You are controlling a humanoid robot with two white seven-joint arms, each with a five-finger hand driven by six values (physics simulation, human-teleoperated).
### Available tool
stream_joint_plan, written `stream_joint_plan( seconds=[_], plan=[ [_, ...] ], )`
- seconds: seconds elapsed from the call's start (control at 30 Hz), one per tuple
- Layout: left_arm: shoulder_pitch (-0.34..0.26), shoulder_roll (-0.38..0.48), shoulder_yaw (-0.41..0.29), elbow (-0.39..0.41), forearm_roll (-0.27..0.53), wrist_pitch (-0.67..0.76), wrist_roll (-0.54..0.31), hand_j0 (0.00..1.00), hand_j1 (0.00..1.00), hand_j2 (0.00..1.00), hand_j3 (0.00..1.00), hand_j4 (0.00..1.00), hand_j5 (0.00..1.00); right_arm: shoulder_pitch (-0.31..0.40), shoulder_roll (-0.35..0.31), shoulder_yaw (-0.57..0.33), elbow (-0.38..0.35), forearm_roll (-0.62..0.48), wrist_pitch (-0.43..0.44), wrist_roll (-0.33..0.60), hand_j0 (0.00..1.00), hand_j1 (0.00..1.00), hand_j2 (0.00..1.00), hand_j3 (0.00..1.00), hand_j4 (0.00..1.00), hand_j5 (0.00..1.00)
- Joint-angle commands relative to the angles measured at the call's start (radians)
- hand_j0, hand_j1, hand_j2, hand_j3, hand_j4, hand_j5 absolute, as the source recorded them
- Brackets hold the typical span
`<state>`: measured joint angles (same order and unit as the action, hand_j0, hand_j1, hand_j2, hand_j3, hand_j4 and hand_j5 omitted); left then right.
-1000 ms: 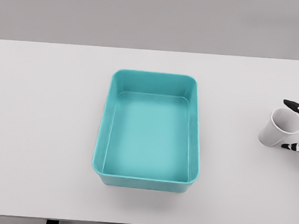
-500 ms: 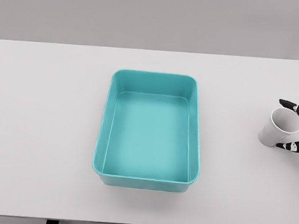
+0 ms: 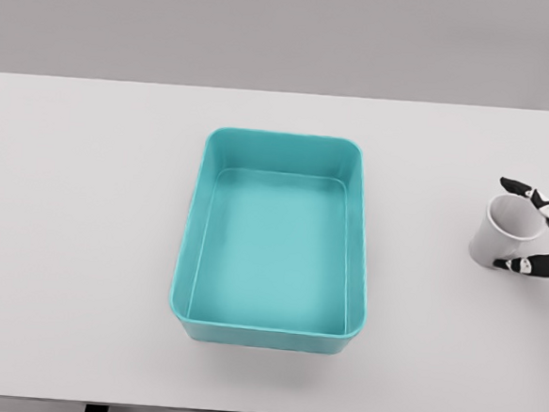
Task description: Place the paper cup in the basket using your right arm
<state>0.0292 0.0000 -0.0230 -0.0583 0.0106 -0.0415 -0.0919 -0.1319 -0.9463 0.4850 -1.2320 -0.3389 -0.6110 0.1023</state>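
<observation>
A white paper cup [image 3: 501, 233] stands slightly tilted on the white table [image 3: 86, 202] near its right edge. My right hand [image 3: 506, 224] comes in from the right edge and wraps the cup: one black-tipped finger lies over the far rim and another presses the near side by the base. Only these fingers [image 3: 534, 266] show; the palm and arm are out of frame. The teal basket [image 3: 284, 139], rectangular and empty, sits at the table's middle, well to the left of the cup. The left arm is out of view.
Bare tabletop separates the basket's right wall from the cup. The table's front edge runs along the bottom of the view, and its far edge meets a grey wall.
The right hand's fingers have closed in around the cup, and cup and hand have shifted a little to the left, toward the basket.
</observation>
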Motion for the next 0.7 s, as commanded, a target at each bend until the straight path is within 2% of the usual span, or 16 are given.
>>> stream_joint_plan(
  seconds=[0.0, 0.07, 0.17, 0.3, 0.5, 0.67],
  plan=[
    [0.002, 0.0, 0.0, 0.0, 0.0, 0.0, 0.0, 1.0, 1.0, 1.0, 1.0, 1.0, 1.0, 0.0, 0.004, 0.009, -0.001, -0.002, 0.0, 0.0, 1.0, 1.0, 1.0, 1.0, 1.0, 1.0],
    [0.002, 0.0, 0.0, 0.0, 0.0, 0.0, 0.0, 1.0, 1.0, 1.0, 1.0, 1.0, 1.0, -0.002, 0.011, 0.011, -0.001, -0.002, 0.0, 0.0, 0.97, 0.97, 0.97, 0.97, 0.97, 0.97],
    [0.0, 0.0, 0.0, 0.0, 0.0, 0.0, 0.0, 1.0, 1.0, 1.0, 1.0, 1.0, 1.0, -0.003, 0.011, 0.017, -0.001, 0.0, 0.0, 0.0, 0.81, 0.81, 0.81, 0.81, 0.81, 0.81],
    [0.002, 0.0, 0.0, 0.0, 0.0, 0.0, 0.0, 1.0, 1.0, 1.0, 1.0, 1.0, 1.0, -0.006, 0.011, 0.017, -0.001, 0.0, 0.0, 0.0, 0.69, 0.69, 0.69, 0.69, 0.69, 0.69],
    [0.0, 0.0, 0.0, 0.0, 0.0, 0.0, 0.0, 1.0, 1.0, 1.0, 1.0, 1.0, 1.0, -0.008, 0.011, 0.017, -0.001, 0.0, 0.0, 0.0, 0.58, 0.58, 0.58, 0.58, 0.58, 0.58],
    [0.0, 0.0, 0.0, 0.0, 0.0, 0.0, 0.0, 1.0, 1.0, 1.0, 1.0, 1.0, 1.0, -0.037, 0.011, 0.017, -0.006, 0.0, 0.0, 0.0, 0.58, 0.58, 0.58, 0.58, 0.58, 0.58]
  ],
)
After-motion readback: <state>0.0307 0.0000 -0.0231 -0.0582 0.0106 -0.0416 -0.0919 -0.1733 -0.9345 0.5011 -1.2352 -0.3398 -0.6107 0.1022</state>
